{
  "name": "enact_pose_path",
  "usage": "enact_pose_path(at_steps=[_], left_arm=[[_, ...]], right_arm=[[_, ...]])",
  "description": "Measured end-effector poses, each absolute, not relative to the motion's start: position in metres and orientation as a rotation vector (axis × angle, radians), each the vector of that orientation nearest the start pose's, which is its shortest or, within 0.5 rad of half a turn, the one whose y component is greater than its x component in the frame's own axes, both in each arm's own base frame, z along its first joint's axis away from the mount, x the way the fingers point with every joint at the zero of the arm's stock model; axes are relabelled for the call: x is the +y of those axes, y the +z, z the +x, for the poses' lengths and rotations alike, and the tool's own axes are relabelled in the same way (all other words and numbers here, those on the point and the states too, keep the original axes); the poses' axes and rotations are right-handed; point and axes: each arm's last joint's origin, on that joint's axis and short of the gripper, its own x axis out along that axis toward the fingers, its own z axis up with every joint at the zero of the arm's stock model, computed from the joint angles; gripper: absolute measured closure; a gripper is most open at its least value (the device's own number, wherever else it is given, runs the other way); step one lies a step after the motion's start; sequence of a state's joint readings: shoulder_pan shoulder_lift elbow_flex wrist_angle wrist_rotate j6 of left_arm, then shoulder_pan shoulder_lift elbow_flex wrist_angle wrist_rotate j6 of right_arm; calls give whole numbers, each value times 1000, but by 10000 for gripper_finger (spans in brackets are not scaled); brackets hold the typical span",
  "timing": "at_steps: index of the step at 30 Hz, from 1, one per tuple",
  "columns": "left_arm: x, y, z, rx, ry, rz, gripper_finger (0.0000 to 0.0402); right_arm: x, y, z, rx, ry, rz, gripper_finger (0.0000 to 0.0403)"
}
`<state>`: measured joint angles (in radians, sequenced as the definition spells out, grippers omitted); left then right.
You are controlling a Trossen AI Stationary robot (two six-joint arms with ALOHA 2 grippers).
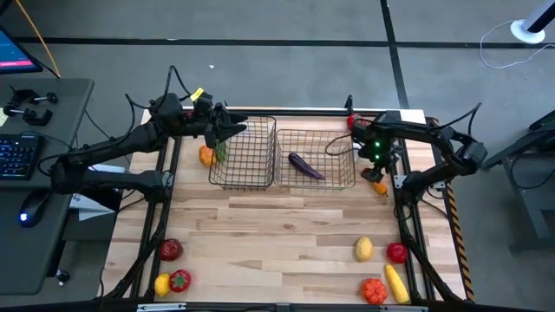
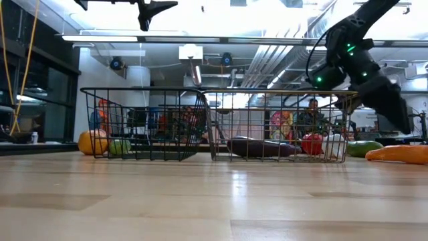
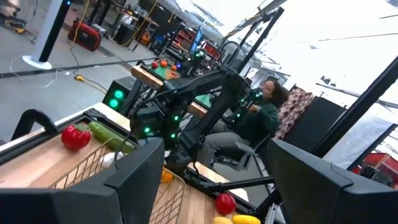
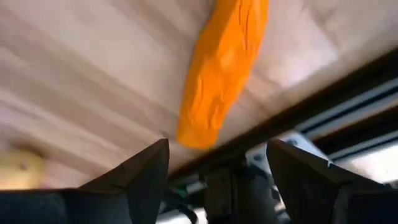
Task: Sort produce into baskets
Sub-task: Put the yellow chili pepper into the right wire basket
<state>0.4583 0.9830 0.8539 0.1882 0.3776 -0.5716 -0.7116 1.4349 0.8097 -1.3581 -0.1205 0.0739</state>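
While you look down from the high view, your right gripper [image 1: 379,173] hangs just beside the wider basket [image 1: 347,178], over the carrot [image 1: 380,186] that lies near the table's right rail; your left gripper [image 1: 232,130] waits above the far rim of the narrower basket [image 1: 227,178]. An eggplant [image 1: 305,165] already lies in the wider basket, an orange fruit [image 1: 205,156] sits outside the narrower one, and more produce is well apart along the near edge: a red tomato [image 1: 171,250], a lemon [image 1: 363,250] and a corn cob [image 1: 395,282] among them. From the low view, the right arm comes down toward the carrot [image 2: 398,154] on the boards, while the left gripper [image 2: 148,9] hovers high with its fingers parted. Through the left wrist view you see those fingers [image 3: 134,180] spread with nothing between them, and a seated person [image 3: 252,118] beyond the table. Through the right wrist view, the fingers [image 4: 140,174] stand wide apart with the carrot [image 4: 222,65] ahead, not yet between them. You are likely on the reach for the carrot; next you will want to lower, straddle its narrow width, and close squarely, since its tapered body may slip.
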Motion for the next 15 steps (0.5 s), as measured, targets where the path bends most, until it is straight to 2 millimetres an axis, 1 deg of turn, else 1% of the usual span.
enact_pose_path(at_steps=[4, 15], left_arm=[[87, 357, 201, -74, 66, -548, 126], [87, 357, 201, -74, 66, -548, 126]], right_arm=[[-116, 178, 142, 1760, -486, 912, 142], [-110, 154, 134, 1742, -569, 955, 142]])
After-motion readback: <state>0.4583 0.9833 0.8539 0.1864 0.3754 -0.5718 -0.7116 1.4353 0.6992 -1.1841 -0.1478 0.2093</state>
